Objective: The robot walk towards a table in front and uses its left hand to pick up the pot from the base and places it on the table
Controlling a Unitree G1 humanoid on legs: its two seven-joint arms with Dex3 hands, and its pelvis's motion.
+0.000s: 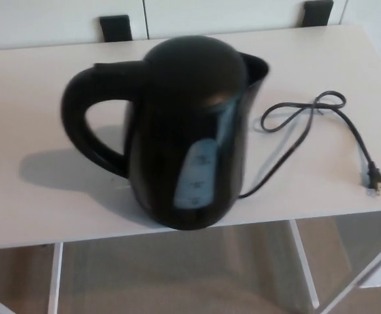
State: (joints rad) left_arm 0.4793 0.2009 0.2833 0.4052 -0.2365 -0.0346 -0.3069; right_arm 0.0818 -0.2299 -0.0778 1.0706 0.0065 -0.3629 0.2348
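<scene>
A black electric kettle, the pot, stands upright near the front edge of a pale table. Its handle points to the picture's left and its spout to the right. A pale water window shows on its front. The base beneath it is hidden by its body. A black power cord runs from under the kettle to the right and ends in a plug. Neither of my hands shows in the head view.
Two black brackets sit at the table's far edge against a white wall. White table legs stand over a brown floor below. The table's right edge lies just past the plug.
</scene>
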